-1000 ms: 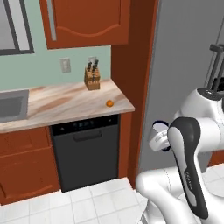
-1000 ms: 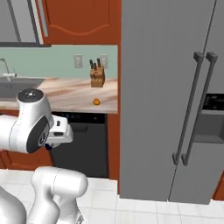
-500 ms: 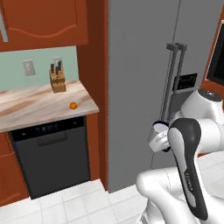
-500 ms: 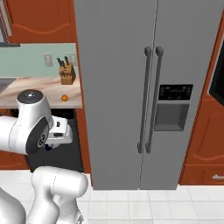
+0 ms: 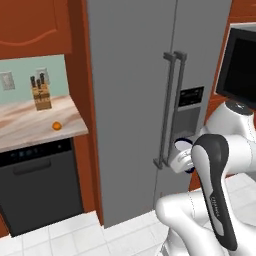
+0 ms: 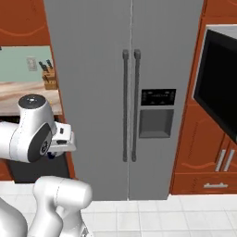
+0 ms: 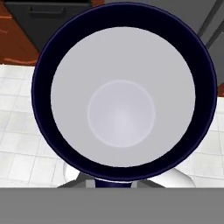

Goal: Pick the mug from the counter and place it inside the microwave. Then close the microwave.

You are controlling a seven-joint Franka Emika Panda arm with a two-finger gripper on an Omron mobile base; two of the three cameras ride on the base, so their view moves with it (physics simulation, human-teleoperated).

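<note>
We see our gripper [image 5: 183, 156] clenched around the mug [image 7: 124, 94], which it carries in the air in front of the grey refrigerator [image 5: 135, 90], well away from the counter [image 5: 35, 125]. From the hand camera we look straight down into the mug's pale inside, ringed by its dark blue rim, with white floor tiles [image 7: 17, 131] below. The microwave [image 6: 221, 92] sits to the right of the refrigerator, its black door facing us.

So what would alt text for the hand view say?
Looking straight down into the mug, white inside with a dark blue rim, held in the shut gripper. Behind it lie white floor tiles.
</note>
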